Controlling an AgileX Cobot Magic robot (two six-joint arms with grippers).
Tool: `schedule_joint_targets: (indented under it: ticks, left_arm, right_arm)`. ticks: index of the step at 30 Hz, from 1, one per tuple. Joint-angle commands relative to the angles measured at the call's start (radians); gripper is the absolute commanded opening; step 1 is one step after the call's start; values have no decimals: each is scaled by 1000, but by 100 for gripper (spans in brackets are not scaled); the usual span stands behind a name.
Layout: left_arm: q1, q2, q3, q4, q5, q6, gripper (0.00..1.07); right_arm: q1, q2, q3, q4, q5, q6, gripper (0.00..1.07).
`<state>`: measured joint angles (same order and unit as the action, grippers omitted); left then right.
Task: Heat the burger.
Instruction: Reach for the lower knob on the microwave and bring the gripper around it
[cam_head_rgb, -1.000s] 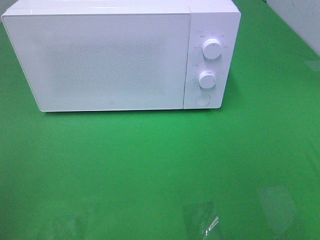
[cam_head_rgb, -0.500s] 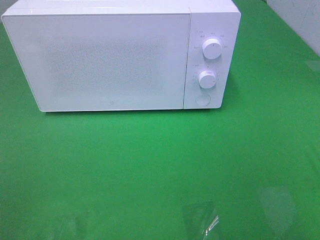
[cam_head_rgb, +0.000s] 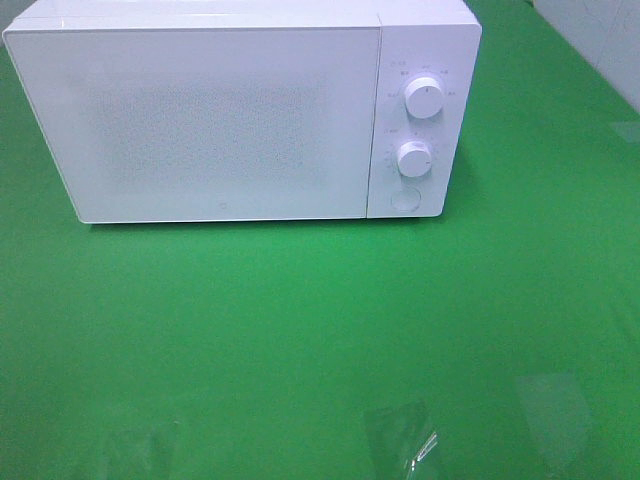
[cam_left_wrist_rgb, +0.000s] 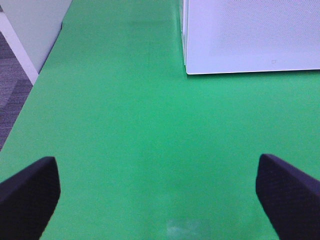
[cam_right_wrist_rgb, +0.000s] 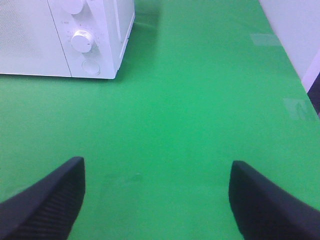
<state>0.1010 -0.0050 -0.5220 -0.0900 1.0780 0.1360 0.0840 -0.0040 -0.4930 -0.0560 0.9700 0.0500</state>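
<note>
**Shut white microwave on green table, both grippers spread wide**

High view: a white microwave (cam_head_rgb: 220, 120) stands on the green table (cam_head_rgb: 300, 330), its door (cam_head_rgb: 200, 125) closed and facing the camera. The control panel lies at the door's right. It carries an upper dial (cam_head_rgb: 425, 98), a lower dial (cam_head_rgb: 414, 158) and a round button (cam_head_rgb: 404, 199) stacked in that order. Small markings ring both dials, and a tiny mark (cam_head_rgb: 221, 210) sits low on the door. All of them are too small to read, and no brand name can be made out. Well in front of the microwave, two clear patches of tape (cam_head_rgb: 400, 440) lie flat on the table. Neither arm shows here.

Left wrist view: the left gripper (cam_left_wrist_rgb: 159, 192) hangs over bare table in front of the microwave's door-side corner. Its two dark fingers (cam_left_wrist_rgb: 30, 195) are set far apart with nothing between them. The door's small mark appears here too and stays illegible.

Right wrist view: the right gripper (cam_right_wrist_rgb: 157, 200) is also spread, with its fingers (cam_right_wrist_rgb: 45, 200) wide apart and empty. It is over the table in front of, and off to the side of, the microwave's control panel. The lettering around the dials is blurred.

The burger appears in none of the views, so its place, heading and long axis cannot be told.
</note>
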Motion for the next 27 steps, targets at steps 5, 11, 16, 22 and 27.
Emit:
schedule_joint_targets:
  ticks: [5,11,16,22,27]
  left_arm:
    - [-5,-25,4,-4,-7,0,100]
    - [-24,-25,4,-2,-7,0,100]
    - [-64,-26,4,-2,-7,0,100]
    - [-62,-26,4,0,-7,0,100]
    - [-63,-25,4,0,-7,0,100]
  right_arm:
    - [-3,-24,2,-1,-9,-9,76]
    - [-3,-24,2,-1,-9,-9,76]
    - [-3,-24,2,-1,-9,-9,76]
    - [-3,-24,2,-1,-9,-9,76]
    - [-3,-24,2,-1,-9,-9,76]
